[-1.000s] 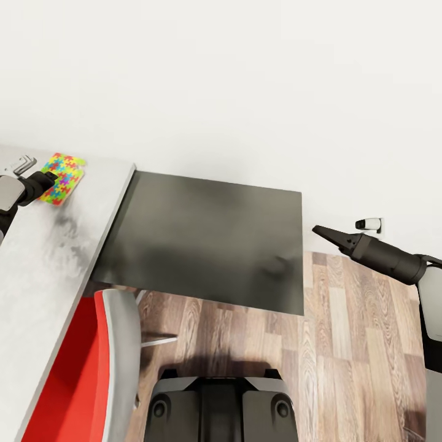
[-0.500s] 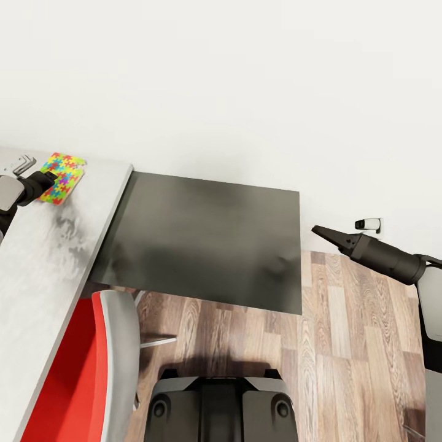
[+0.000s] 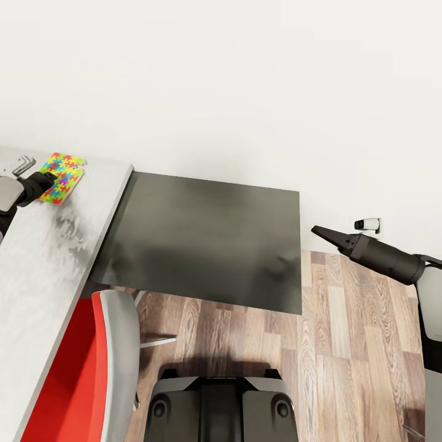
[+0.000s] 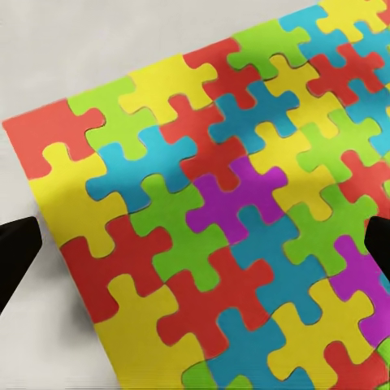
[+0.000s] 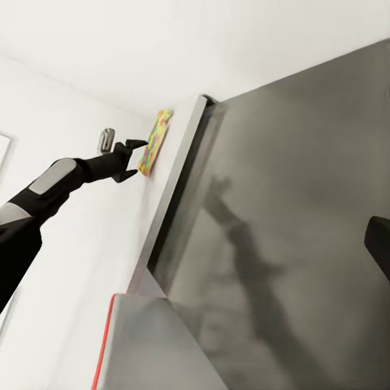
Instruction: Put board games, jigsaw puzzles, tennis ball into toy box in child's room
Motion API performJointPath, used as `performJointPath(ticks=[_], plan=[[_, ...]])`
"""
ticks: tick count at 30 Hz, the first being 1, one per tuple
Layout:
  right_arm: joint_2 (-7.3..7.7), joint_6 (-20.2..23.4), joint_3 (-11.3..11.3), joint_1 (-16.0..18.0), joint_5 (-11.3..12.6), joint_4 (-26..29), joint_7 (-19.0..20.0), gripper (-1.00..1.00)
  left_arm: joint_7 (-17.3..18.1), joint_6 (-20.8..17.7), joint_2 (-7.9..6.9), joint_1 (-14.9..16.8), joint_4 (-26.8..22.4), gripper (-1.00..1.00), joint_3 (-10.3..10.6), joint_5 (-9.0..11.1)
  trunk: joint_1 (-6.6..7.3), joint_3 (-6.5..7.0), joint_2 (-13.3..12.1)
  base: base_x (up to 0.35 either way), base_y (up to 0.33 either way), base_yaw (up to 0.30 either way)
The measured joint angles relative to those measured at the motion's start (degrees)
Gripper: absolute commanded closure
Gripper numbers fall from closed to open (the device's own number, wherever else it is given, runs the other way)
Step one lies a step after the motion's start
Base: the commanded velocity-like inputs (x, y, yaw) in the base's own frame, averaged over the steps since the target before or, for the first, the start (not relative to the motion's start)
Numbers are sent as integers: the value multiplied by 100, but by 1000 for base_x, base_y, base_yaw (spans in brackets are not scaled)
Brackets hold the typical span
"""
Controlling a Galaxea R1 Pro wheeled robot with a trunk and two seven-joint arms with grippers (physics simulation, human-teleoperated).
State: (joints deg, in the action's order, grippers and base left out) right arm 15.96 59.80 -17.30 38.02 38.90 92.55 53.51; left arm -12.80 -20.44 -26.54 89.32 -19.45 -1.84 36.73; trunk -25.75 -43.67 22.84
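One jigsaw puzzle, a flat square of bright interlocking pieces, lies near the far end of the pale grey table, close to the wall. My left gripper hovers at the puzzle's near edge. The left wrist view looks straight down on the puzzle, with the gripper open and one fingertip on each side of it. The right wrist view shows the puzzle and the left gripper from afar. My right gripper hangs open over the floor, right of the dark cabinet. The toy box is out of view.
A low dark-topped cabinet stands against the wall right of the table. A red chair with a grey rim is tucked at the table's edge. A small grey metal object lies beside the puzzle. A wall socket sits above the wooden floor.
The view has shifted very slightly. My left gripper has stayed practically where it was at the puzzle. The right arm has not moved.
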Motion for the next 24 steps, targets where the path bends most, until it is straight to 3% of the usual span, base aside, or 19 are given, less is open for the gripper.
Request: performJointPath(ticks=[13, 18, 24], plan=[[-5, 0, 30, 0, -20, 0, -105, -100, 10, -151, -22, -148, -215, -100, -42, 11, 2, 1, 3, 0, 0, 28], [-5, 0, 40, 3, -16, 0, -159, -100, 21, -266, -102, -346, -483, -100, -77, 61, 2, 1, 3, 0, 0, 7], [-6, -1, 46, 7, -13, 0, -184, -100, 15, -492, -176, -632, -859, -100, -431, 34, 1, 1, 2, 0, 0, 3]])
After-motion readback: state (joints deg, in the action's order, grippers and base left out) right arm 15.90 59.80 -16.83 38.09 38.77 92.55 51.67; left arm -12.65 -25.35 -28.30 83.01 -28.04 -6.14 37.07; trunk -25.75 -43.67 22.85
